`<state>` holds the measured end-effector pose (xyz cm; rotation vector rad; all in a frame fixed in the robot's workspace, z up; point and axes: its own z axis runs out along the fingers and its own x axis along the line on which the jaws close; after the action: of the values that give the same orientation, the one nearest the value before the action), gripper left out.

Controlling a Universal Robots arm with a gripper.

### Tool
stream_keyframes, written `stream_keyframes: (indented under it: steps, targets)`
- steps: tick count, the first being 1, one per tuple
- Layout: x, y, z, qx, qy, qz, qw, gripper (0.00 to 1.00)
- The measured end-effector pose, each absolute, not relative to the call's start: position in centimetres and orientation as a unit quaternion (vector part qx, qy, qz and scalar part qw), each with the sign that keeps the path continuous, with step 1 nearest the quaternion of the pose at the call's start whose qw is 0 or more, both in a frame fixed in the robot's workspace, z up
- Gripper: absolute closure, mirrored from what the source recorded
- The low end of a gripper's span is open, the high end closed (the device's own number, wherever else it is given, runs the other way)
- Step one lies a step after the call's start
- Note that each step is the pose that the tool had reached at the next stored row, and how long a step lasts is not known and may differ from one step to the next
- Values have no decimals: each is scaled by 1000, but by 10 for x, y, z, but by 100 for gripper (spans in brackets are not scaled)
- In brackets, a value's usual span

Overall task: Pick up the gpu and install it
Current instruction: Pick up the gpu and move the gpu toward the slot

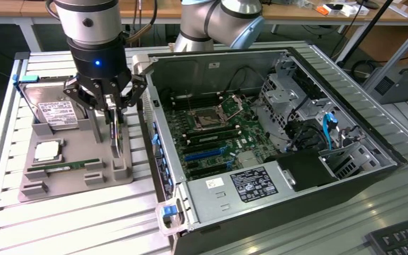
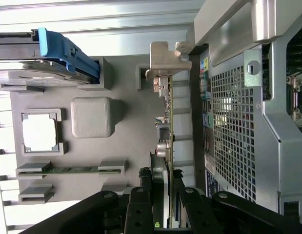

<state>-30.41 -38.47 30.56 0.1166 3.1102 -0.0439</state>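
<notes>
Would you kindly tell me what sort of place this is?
Most likely a robotics lab or workshop bench for computer assembly: a robot arm stands over a slatted metal table, beside an open computer case and a grey parts tray.

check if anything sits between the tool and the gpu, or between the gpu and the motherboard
Nothing visible between the tool and the gpu, which is held between its fingers above the gray holder. Toward the motherboard, the case's perforated wall rises between holder and board.
</notes>
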Motion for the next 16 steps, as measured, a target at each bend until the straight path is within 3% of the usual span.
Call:
stream_keyframes:
  steps: [16]
  targets:
    - [-304,-386,309,37,999,-14,14,73]
